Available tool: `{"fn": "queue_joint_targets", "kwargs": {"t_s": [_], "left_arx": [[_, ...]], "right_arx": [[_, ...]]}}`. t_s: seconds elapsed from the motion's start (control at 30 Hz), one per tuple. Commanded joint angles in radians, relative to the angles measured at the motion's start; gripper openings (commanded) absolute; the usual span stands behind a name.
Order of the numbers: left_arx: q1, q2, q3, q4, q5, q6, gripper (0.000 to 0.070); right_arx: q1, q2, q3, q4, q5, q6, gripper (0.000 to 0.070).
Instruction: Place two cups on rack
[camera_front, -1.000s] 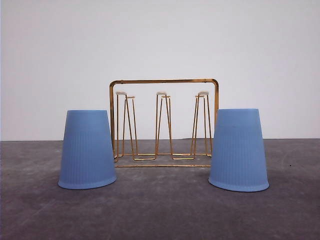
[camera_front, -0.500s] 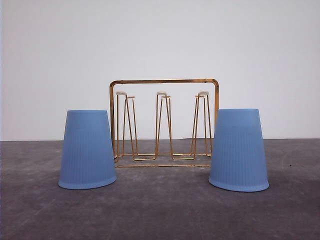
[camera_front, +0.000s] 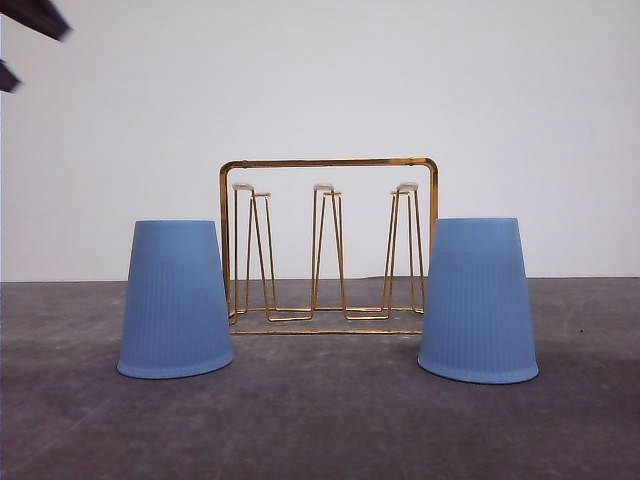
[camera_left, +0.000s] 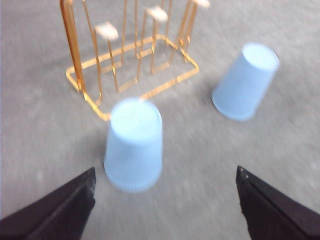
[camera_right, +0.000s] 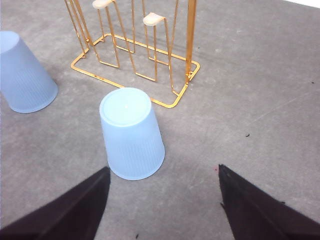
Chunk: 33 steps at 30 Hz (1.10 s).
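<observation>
In the front view, our left arm (camera_front: 30, 20) was cut off at the top corner; the left cup (camera_front: 175, 300) and right cup (camera_front: 477, 300) stood upside down on the surface (camera_front: 320, 420), flanking the rack (camera_front: 328, 245). In the blurred left wrist view, our left hand (camera_left: 165, 200) spread wide, a cup just ahead. In the right wrist view, our right hand (camera_right: 162, 200) gaped wide, empty, behind its cup.

— Front view: bright, even, sharp; soft shadows under both cups (camera_front: 175, 300).
— Left wrist view smeared with motion blur, rack (camera_left: 131, 55) fuzzy. Right wrist view crisp, mild glare on gold wire.
</observation>
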Motion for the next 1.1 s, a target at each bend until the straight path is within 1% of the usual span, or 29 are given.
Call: {"fn": "queue_joint_targets", "kwargs": {"t_s": [0.0, 0.1, 0.17, 0.27, 0.37, 0.47, 0.63, 0.77, 0.83, 0.87, 0.9, 1.0, 1.03, 1.07], "left_arx": [[-0.017, 0.049, 0.018, 0.057, -0.02, -0.012, 0.0559], [-0.047, 0.142, 0.018, 0.149, -0.066, -0.012, 0.0564], [-0.062, 0.205, 0.018, 0.209, -0.072, -0.012, 0.0571], [-0.084, 0.301, 0.018, 0.295, -0.078, -0.015, 0.0601], [-0.111, 0.391, 0.018, 0.352, -0.115, -0.015, 0.0601], [-0.129, 0.475, 0.018, 0.387, -0.167, -0.015, 0.0601], [-0.144, 0.584, 0.018, 0.426, -0.192, -0.02, 0.0599], [-0.153, 0.641, 0.018, 0.426, -0.207, -0.021, 0.0596], [-0.155, 0.657, 0.018, 0.426, -0.207, -0.036, 0.0588], [-0.155, 0.661, 0.018, 0.427, -0.207, -0.044, 0.0577], [-0.157, 0.661, 0.018, 0.427, -0.207, -0.045, 0.0523], [-0.161, 0.653, 0.026, 0.416, -0.207, -0.062, 0.0327], [-0.161, 0.646, 0.032, 0.405, -0.207, -0.071, 0.0288], [-0.161, 0.639, 0.04, 0.39, -0.207, -0.076, 0.0268]], "right_arx": [[0.005, 0.001, 0.01, 0.011, 0.002, -0.006, 0.0441], [0.006, 0.001, 0.01, 0.011, 0.002, 0.002, 0.0441], [0.007, 0.001, 0.01, 0.011, 0.002, 0.003, 0.0441], [0.008, 0.001, 0.01, 0.011, 0.002, 0.003, 0.0441], [0.012, 0.001, 0.01, 0.011, 0.002, 0.005, 0.0441], [0.018, 0.002, 0.01, 0.011, 0.001, 0.018, 0.0441], [0.025, 0.002, 0.01, 0.011, 0.002, 0.018, 0.0441], [0.025, 0.002, 0.01, 0.011, 0.002, 0.018, 0.0441], [0.025, 0.002, 0.01, 0.011, 0.002, 0.018, 0.044], [0.025, 0.002, 0.01, 0.011, 0.002, 0.018, 0.044], [0.025, 0.002, 0.01, 0.011, 0.002, 0.018, 0.0441], [0.025, 0.002, 0.01, 0.011, 0.002, 0.018, 0.0441], [0.025, 0.002, 0.01, 0.011, 0.002, 0.018, 0.0441], [0.025, 0.002, 0.01, 0.011, 0.001, 0.018, 0.0441]]}}
